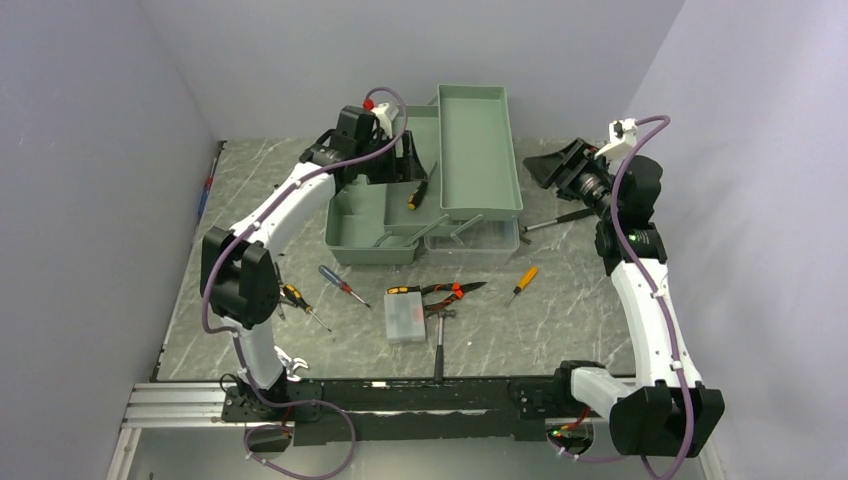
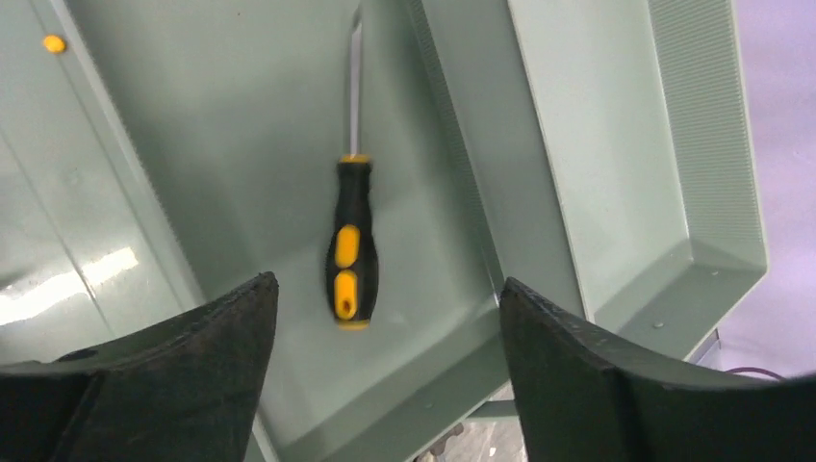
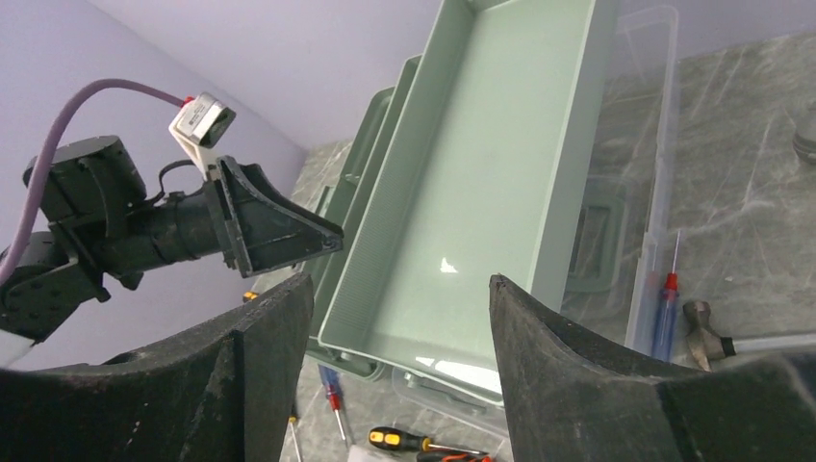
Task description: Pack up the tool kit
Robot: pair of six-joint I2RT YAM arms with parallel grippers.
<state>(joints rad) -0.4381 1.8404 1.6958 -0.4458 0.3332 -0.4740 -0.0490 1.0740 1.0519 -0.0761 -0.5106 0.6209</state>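
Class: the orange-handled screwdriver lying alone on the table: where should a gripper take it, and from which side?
By the orange handle of the screwdriver, its thickest part, from straight above, jaws spanning its width: it lies flat and diagonal on the table, both sides free.

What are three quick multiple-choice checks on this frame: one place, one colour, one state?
1. Where is the black-and-yellow screwdriver seen under the left gripper?
A. inside the toolbox
B. outside it, to its left
C. outside it, to its right

2. What colour is the toolbox?
A. red
B. pale green
C. blue

3. How does the left gripper stand?
A. shut on the screwdriver
B. shut on nothing
C. open, holding nothing

Answers:
1 A: the left wrist view shows it within the toolbox walls.
2 B: every tray and wall in view is pale green.
3 C: the fingers stand wide apart, with the screwdriver free beyond them.
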